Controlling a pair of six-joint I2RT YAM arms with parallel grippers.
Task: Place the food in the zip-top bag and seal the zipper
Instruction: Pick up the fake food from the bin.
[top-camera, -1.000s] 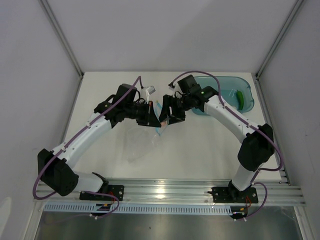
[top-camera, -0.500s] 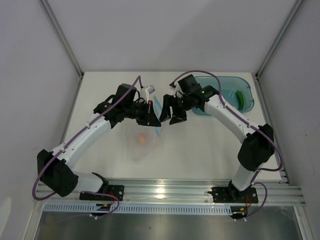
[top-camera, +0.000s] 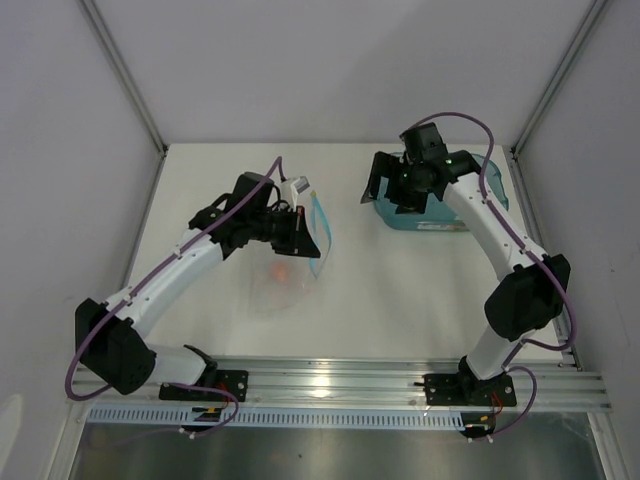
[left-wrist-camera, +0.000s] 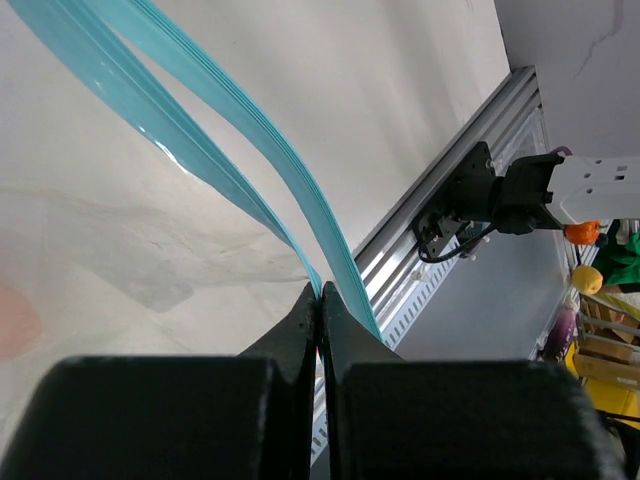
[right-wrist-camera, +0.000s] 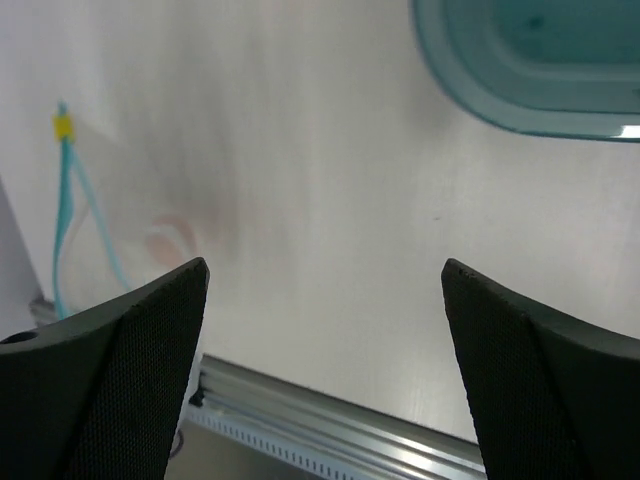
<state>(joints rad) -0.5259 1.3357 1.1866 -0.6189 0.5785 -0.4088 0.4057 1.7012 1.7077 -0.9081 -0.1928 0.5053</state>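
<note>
My left gripper (top-camera: 302, 233) is shut on the light blue zipper (top-camera: 318, 218) of the clear zip-top bag (top-camera: 280, 290) and holds its mouth edge up off the table. In the left wrist view the jaws (left-wrist-camera: 320, 298) pinch one zipper strip (left-wrist-camera: 200, 130), and the two strips stand apart. The peach-pink food piece (top-camera: 281, 271) lies inside the bag and shows faintly in the right wrist view (right-wrist-camera: 165, 240). My right gripper (top-camera: 390, 198) is open and empty above the table by the tub's left end (right-wrist-camera: 323, 265). The green and cream-white pieces are out of view.
The translucent teal-blue tub (top-camera: 440, 215) stands at the back right, partly under my right arm; its rim shows in the right wrist view (right-wrist-camera: 520, 95). An aluminium rail (top-camera: 330, 385) runs along the near table edge. White walls enclose the table.
The peach-pink piece appeared inside the bag. My right gripper has drawn back from the bag's mouth to the right, toward the tub, open. My left gripper still holds the zipper edge.
</note>
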